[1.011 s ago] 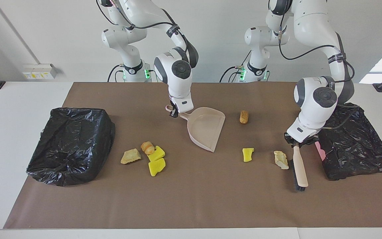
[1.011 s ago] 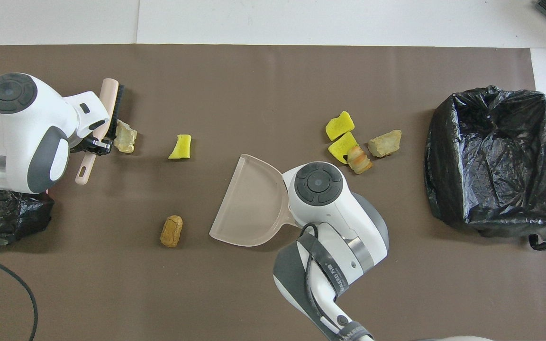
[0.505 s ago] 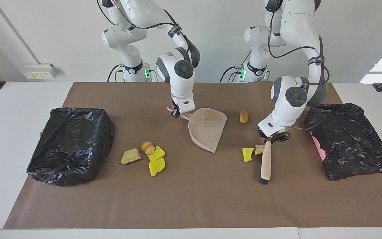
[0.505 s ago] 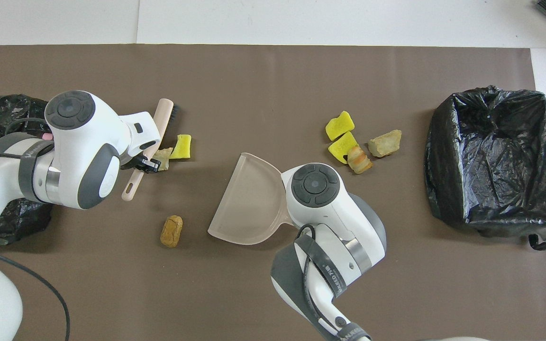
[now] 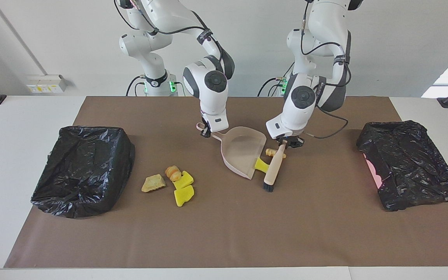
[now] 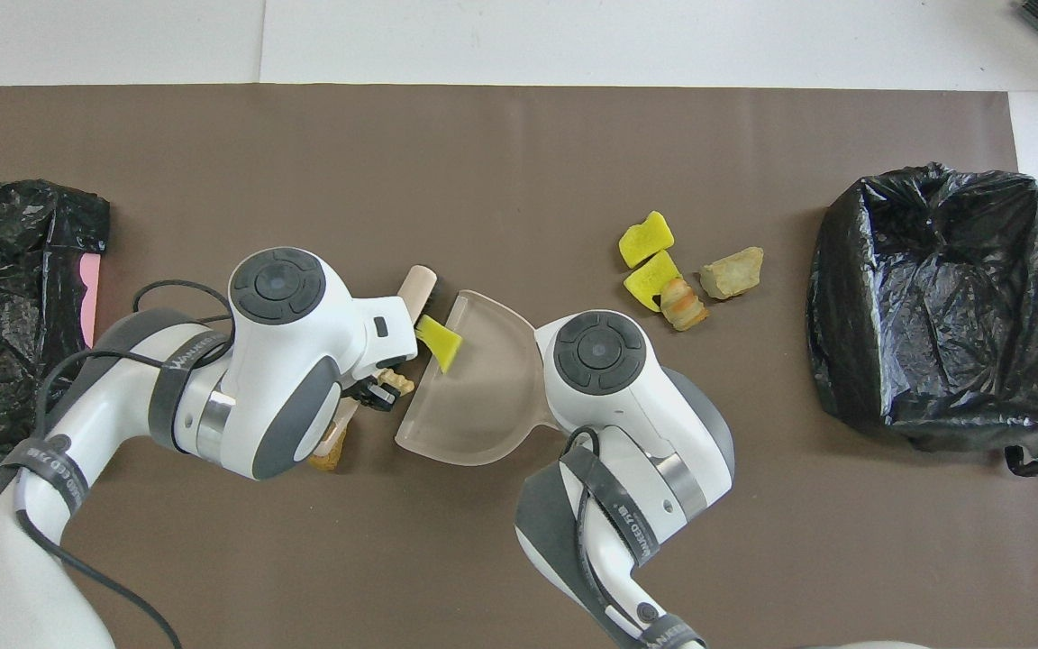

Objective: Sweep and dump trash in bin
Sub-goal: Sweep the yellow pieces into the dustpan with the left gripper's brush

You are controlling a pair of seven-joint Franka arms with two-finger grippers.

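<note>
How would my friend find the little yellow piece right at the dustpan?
Look at the middle of the brown mat for the pale pink dustpan. A brush lies along its open edge, and squeezed between the two is the yellow sponge piece. The other two yellow chunks sit near the big black bin.

Brush (image 5: 273,170) beside dustpan (image 5: 243,151)

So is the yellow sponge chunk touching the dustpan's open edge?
Touching: the overhead view shows the yellow sponge chunk overlapping the dustpan lip.
</note>
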